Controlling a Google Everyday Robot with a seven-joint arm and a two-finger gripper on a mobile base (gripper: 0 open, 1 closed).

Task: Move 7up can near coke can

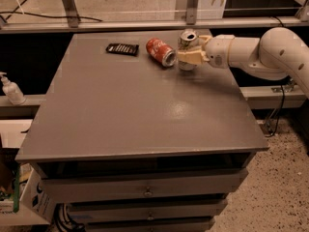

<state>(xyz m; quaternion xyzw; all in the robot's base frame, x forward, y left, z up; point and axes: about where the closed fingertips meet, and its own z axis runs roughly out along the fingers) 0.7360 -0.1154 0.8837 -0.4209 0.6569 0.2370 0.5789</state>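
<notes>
Where the tabletop (145, 115) nears its far right corner, the 7up can (187, 38) is seen standing upright, its silver top facing up. It is grasped around its lower body by the end effector (186, 58), whose cream fingers (194, 56) are clenched on the can from the right. Whether the can's base touches the surface cannot be told. Just beside it, to the left, the coke can (160, 51) is laid on its side, one silver end turned toward the 7up can. Further left along the far edge, a flat black rectangular snack bar is placed. The white arm (256, 54) is extended in from the right. Drawers (145, 190) are seen below, and a pump bottle (10, 89) is found off to the left.
</notes>
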